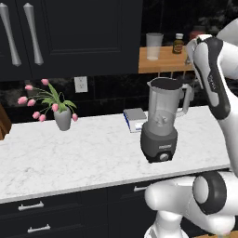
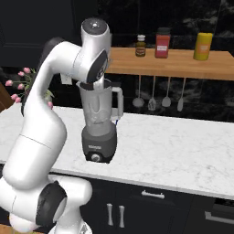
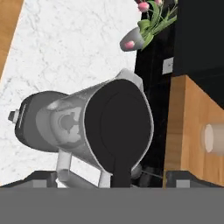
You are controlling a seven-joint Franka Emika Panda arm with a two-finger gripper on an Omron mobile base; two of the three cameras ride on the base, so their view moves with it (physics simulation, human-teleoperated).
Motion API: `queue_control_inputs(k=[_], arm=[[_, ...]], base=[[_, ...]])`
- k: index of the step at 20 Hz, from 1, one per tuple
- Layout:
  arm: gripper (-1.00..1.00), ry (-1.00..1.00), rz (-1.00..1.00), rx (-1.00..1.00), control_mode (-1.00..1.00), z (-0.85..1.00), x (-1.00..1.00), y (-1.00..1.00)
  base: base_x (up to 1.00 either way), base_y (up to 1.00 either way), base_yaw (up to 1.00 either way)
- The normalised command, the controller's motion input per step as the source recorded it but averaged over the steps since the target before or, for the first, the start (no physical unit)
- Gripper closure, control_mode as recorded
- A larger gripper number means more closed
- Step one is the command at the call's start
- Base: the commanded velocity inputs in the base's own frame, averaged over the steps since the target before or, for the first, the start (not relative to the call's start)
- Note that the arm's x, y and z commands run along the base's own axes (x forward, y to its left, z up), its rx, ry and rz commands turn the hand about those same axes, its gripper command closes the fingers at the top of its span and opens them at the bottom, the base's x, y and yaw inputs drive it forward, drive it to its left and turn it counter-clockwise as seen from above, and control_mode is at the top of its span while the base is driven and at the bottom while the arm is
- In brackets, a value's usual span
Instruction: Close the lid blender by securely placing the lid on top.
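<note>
Lid (image 3: 118,131): black disc, lying across the mouth of the blender (image 1: 160,121) jar as seen from my hand view. Its small tab points toward me. From the left base view the jar's top reads as a dark ellipse, which agrees with the lid being on the rim. Whether it is pressed fully home or just resting, I cannot tell.

Blender: upright on the marble countertop (image 1: 69,153), knob facing the front edge, handle out to the right.

Claw (image 3: 117,180): above and off to the handle side of the jar, looking at it aslant. Fingertips (image 3: 43,177) stand wide apart at either side of the view, touching nothing that I can see. The tab sits in the gap between them, ungripped. Claw holds nothing.

Step in hand, by my judgement: placement, at or near its end, lid on the jar and let go.

Next move calls for: checking the seat all round the rim. If it sits proud, a light press straight down on the disc. Otherwise a straight lift clear, without catching the tab.
</note>
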Motion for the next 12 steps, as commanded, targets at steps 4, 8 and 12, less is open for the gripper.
queue_control_inputs(k=[4,8,12], arm=[[-1.00,-0.38,0.00,-0.08,-1.00,-0.41,-1.00,0.58],[-1.00,-0.06,0.00,-0.18,-1.00,-0.92,-1.00,0.61],[-1.00,-0.03,0.00,-0.22,-1.00,-1.00,-1.00,0.33]], base=[[0.00,0.00,0.00],[0.00,0.00,0.00],[0.00,0.00,0.00]])
